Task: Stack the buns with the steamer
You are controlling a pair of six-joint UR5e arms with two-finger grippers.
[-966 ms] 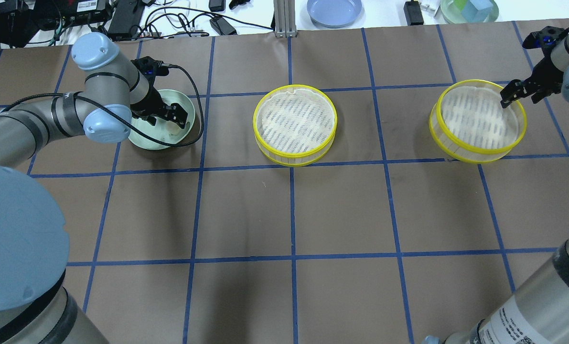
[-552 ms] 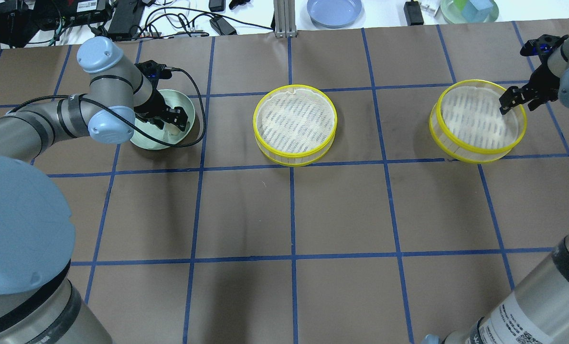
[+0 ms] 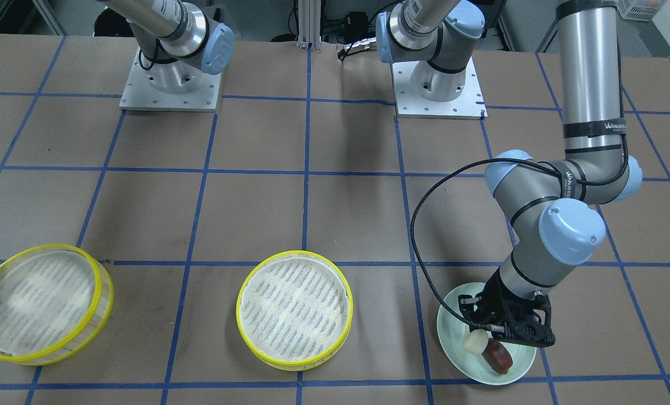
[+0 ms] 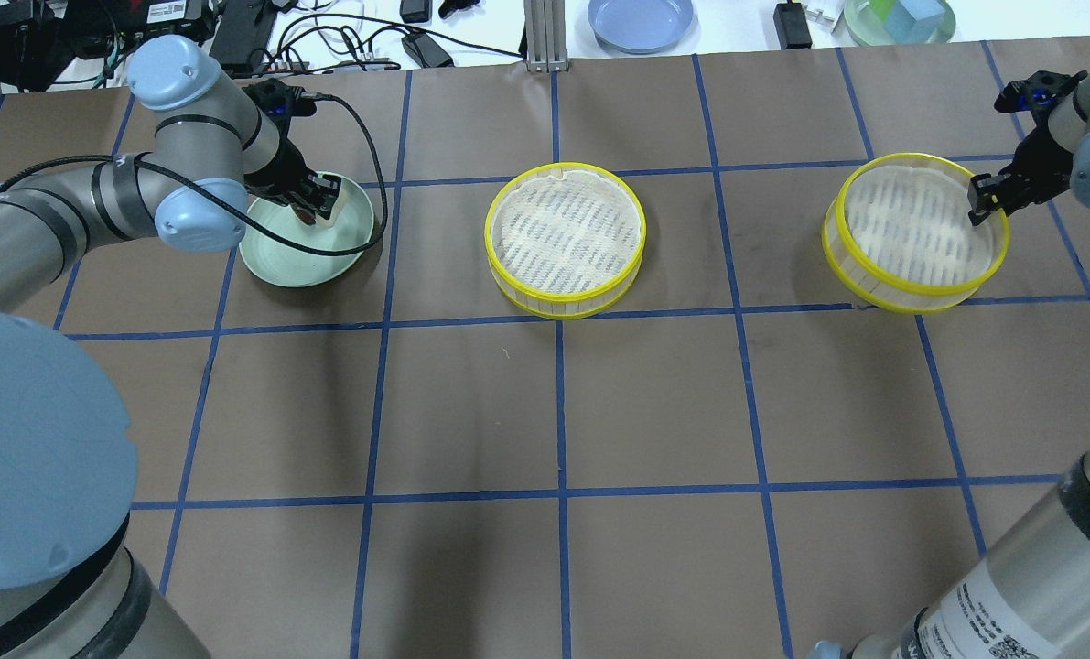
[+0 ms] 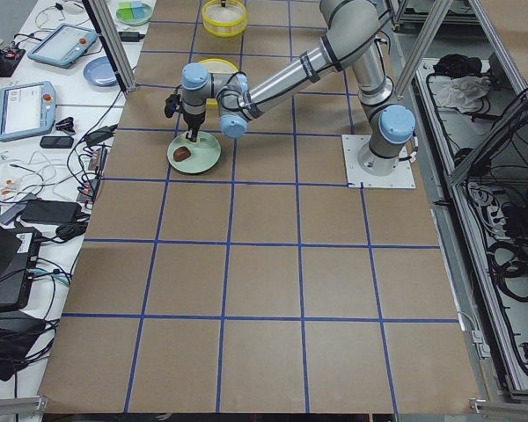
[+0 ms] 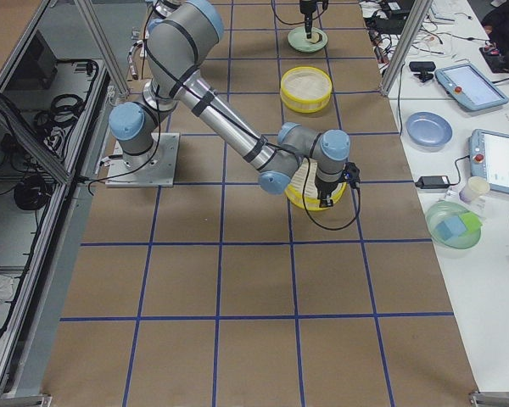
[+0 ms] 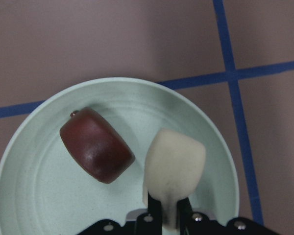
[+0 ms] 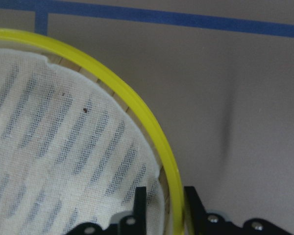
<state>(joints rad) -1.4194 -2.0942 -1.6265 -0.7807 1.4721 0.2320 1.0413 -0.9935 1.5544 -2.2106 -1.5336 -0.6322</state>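
My left gripper [image 7: 169, 220] is shut on the pale cream bun [image 7: 175, 161] and holds it over the pale green plate [image 7: 29, 196]. The dark reddish-brown bun [image 7: 97, 145] lies on the plate beside it. From the front, the left gripper [image 3: 484, 337] has the cream bun [image 3: 474, 342] at its tips, next to the dark bun [image 3: 498, 356]. My right gripper [image 8: 166, 210] straddles the yellow rim [image 8: 137, 107] of the right steamer tray [image 4: 911, 229], one finger inside and one outside, with a small gap inside. The other steamer tray [image 4: 565, 236] sits mid-table with nothing in it.
The plate [image 4: 288, 256] stands at the table's left, with the left arm's black cable looping round it. Beyond the far edge are a blue plate [image 4: 641, 20], a glass bowl [image 4: 900, 20] and power bricks with cables.
The left gripper has shifted across the plate toward its far side, cream bun in its fingers. The right gripper has come down and in onto the right tray's rim.
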